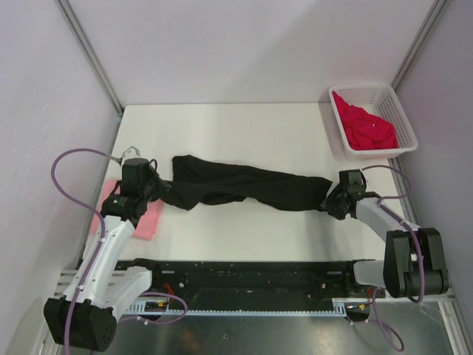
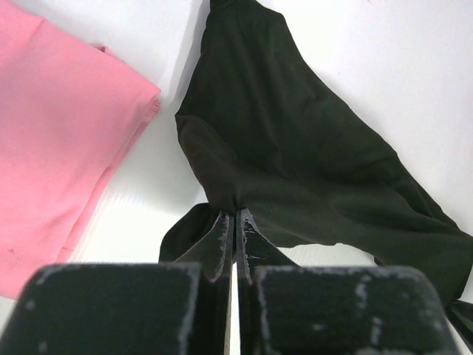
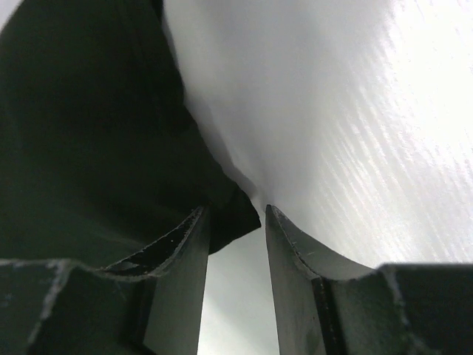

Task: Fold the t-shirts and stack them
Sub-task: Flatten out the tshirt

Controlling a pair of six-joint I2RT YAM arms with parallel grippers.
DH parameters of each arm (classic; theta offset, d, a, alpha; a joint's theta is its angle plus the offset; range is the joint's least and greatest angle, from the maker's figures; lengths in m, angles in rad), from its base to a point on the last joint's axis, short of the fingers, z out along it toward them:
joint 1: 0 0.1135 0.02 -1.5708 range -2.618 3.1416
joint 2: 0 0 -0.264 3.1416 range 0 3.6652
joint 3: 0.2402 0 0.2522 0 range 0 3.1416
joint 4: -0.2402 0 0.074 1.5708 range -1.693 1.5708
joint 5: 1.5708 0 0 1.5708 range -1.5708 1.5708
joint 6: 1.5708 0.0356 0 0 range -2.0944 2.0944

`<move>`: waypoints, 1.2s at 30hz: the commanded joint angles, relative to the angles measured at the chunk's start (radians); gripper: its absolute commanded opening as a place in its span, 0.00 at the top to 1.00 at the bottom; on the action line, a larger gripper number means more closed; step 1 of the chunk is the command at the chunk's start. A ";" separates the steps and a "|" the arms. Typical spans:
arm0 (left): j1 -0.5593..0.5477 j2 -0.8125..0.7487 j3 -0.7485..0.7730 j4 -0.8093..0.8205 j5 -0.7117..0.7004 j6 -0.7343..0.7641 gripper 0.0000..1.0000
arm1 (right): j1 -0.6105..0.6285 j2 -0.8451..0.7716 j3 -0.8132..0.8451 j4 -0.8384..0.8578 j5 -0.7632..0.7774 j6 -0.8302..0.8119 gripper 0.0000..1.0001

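Colours: plain black tee (image 1: 244, 188); plain pink tee (image 1: 150, 220); crimson tee (image 1: 366, 127) in white lattice basket (image 1: 380, 95); white counter (image 1: 244, 133).

Matt cloth on a smooth, faintly sheeny white table (image 1: 244, 133)
Black t-shirt (image 1: 244, 188) matt, creased cloth; pink t-shirt (image 2: 59, 140) matt, fine-knit, left of frame; crimson t-shirt (image 1: 363, 127) soft cloth; basket (image 1: 403, 122) white plastic lattice, upper right; left gripper (image 2: 235, 216) scuffed matt black.

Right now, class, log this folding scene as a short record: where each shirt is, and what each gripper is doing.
black t-shirt: stretched in a long band across the table, between both grippers
pink t-shirt: lying flat, beside the left arm
red t-shirt: bunched in the white basket, far right corner
left gripper: shut on the black t-shirt's end
right gripper: open, at its other end
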 commanded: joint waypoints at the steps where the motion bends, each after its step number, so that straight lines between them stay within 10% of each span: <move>1: 0.010 -0.004 0.049 0.021 -0.011 0.029 1.00 | 0.037 0.026 -0.004 0.016 0.030 0.013 0.60; 7: 0.012 0.002 0.045 0.021 -0.008 0.021 1.00 | 0.058 0.044 -0.006 0.012 0.060 0.007 0.60; 16: 0.011 0.010 0.094 0.022 0.005 0.028 1.00 | 0.041 0.023 0.078 -0.035 0.037 -0.005 0.99; 36: 0.011 -0.149 0.699 0.021 0.092 0.067 1.00 | -0.092 -0.354 0.930 -0.515 0.030 -0.024 1.00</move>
